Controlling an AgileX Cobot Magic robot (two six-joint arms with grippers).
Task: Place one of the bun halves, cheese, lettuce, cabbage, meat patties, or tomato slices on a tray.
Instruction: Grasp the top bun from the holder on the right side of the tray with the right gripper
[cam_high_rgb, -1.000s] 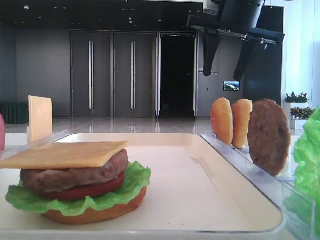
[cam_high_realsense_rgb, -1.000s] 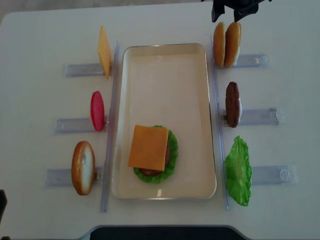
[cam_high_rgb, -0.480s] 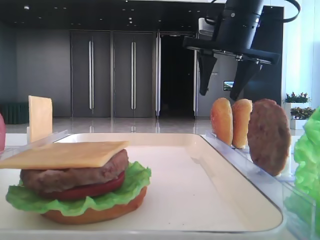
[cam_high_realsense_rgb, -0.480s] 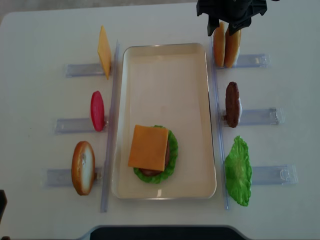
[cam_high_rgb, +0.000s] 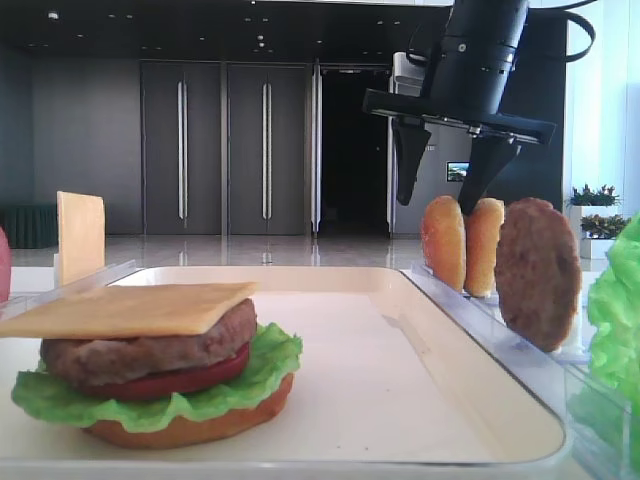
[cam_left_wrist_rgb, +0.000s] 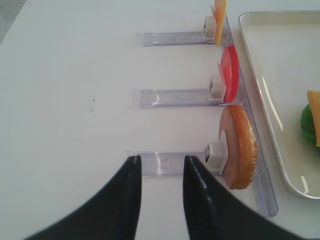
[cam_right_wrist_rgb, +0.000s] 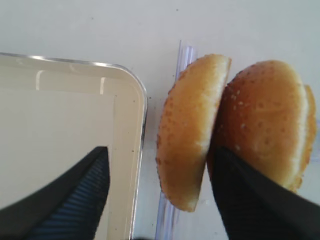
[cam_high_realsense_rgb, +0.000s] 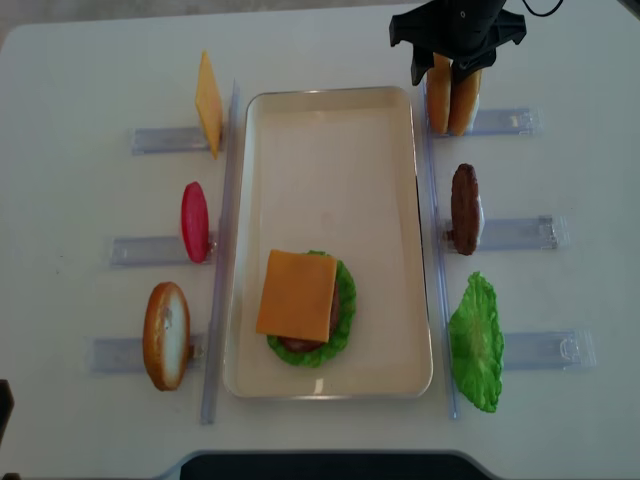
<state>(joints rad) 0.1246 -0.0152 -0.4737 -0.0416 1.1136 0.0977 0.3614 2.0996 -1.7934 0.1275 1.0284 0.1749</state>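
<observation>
Between wide-set ribbed black jaws stands a domed, sesame-speckled bun half (cam_right_wrist_rgb: 187, 130).

One view sits low at the tray (cam_high_rgb: 480, 330) edge, another looks straight down, wrist cameras peer close; all share the tray.

The right arm (cam_high_rgb: 478, 45) is all glossy black, a fat round wrist barrel with a small pale round mark on its side, a black cable looping off the top, and a wide flat black crossbar under it. Two tapered black fingers (cam_high_rgb: 408, 165) hang from that bar, and close up their inner faces are ribbed with fine grooves. The left gripper's fingers (cam_left_wrist_rgb: 129, 200) look smooth, curved, shiny black.
</observation>
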